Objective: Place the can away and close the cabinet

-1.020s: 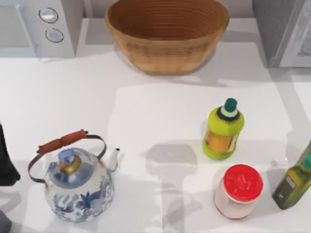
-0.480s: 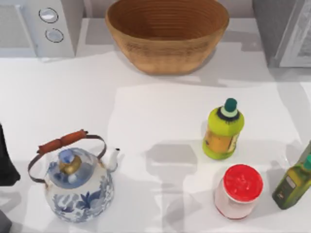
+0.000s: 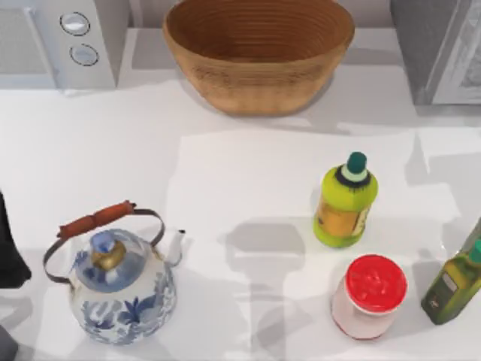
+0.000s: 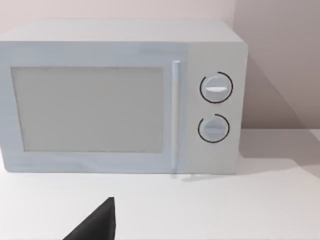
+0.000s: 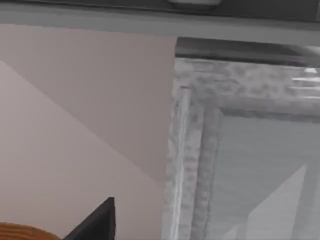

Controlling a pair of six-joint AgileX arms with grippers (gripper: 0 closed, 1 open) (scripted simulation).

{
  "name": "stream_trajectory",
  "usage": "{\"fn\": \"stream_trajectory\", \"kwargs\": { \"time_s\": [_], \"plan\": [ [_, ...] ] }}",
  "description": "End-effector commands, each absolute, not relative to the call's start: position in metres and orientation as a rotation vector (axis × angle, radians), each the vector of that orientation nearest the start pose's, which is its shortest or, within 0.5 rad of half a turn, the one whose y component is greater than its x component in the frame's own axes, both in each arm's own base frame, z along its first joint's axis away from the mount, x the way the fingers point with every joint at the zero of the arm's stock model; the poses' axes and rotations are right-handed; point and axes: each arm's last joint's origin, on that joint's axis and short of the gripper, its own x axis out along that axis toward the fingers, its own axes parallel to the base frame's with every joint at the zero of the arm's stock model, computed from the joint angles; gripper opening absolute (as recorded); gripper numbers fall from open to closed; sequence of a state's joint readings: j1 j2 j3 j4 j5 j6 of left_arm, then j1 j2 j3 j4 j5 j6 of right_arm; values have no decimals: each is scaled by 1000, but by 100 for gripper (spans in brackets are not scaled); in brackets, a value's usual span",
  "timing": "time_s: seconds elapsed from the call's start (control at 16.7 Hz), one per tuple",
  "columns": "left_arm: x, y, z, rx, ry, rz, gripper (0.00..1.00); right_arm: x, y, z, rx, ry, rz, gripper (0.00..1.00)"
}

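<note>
Nothing on the table (image 3: 225, 173) has shifted, wicker basket (image 3: 259, 53) empty, red-lidded can (image 3: 368, 295) upright, jaws' state unclear.

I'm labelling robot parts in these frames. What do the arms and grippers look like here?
Little is visible: the left arm is a plain black, matte shape at the table's left edge. Each wrist view catches a black, pointed wedge of its own gripper, left and right. No cables or markings visible.

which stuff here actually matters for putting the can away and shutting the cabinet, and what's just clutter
Belongs to the job:
- red-lidded can
- cabinet, top view's far right

Just lying about:
- kettle
- wicker basket
- microwave
- yellow-green bottle
- olive oil bottle
</note>
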State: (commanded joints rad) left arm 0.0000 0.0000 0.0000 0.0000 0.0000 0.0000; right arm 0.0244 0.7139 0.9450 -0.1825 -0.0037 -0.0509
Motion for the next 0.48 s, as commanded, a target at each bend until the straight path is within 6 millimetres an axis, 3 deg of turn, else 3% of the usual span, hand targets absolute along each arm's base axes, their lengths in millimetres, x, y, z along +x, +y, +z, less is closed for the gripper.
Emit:
{"fn": "stream_trajectory", "kwargs": {
  "time_s": [0.24, 0.48],
  "plan": [
    [106, -1, 160, 0, 0, 0, 100, 116, 1, 281, -45, -13, 23, 100],
    [106, -1, 160, 0, 0, 0, 100, 106, 0, 201, -19, -5, 10, 100]
  ]
}}
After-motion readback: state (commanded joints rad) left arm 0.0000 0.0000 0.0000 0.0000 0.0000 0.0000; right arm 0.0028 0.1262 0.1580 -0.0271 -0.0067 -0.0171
